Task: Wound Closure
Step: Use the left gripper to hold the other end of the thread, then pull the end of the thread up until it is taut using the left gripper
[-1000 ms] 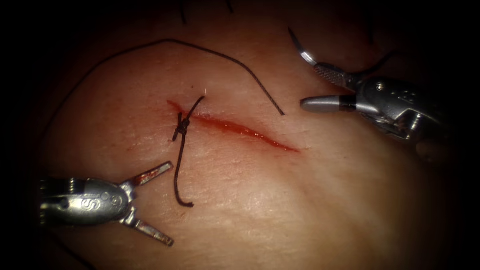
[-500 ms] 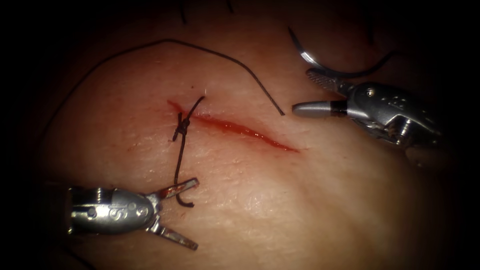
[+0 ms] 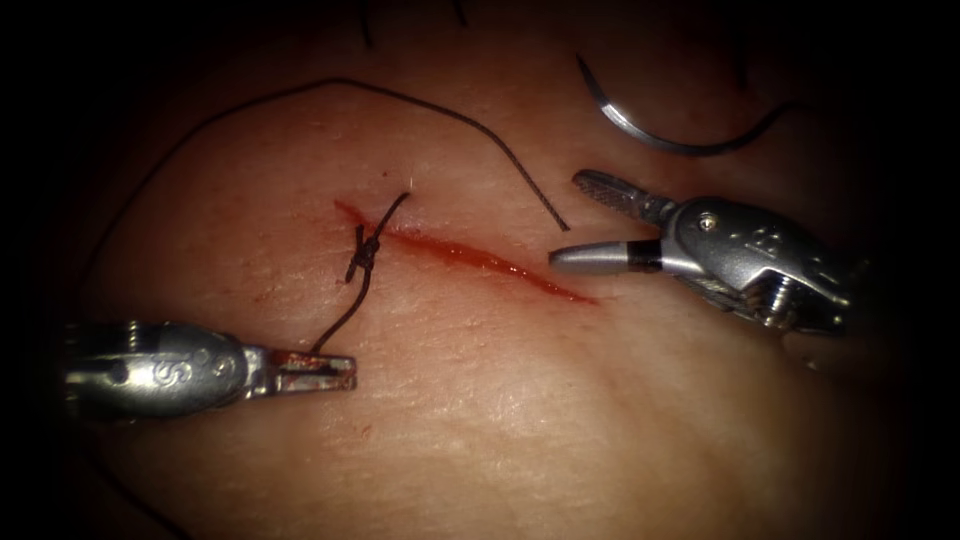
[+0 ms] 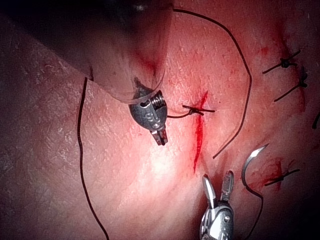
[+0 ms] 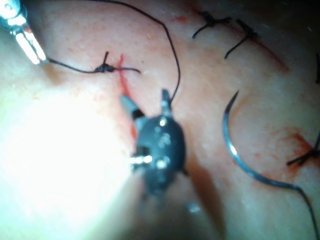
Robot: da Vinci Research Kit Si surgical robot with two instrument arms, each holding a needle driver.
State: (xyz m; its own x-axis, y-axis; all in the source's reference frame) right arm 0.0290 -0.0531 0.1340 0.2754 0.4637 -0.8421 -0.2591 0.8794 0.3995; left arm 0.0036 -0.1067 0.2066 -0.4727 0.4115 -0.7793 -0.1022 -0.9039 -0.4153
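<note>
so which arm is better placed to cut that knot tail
Right, probably: only it can cut. Its claw is open, holding nothing, near the cut. The left claw is shut on the knot's tail.

My left tool sat left of cut, below it, jaws closed on tail of knot. Knot lay on cut's left end. My right tool sat at cut's right end, jaws apart, holding nothing, just above tissue. Needle lay free on tissue behind right tool, right of cut, not in tissue. Thread arced behind cut, loose end near upper jaw of right tool.
</note>
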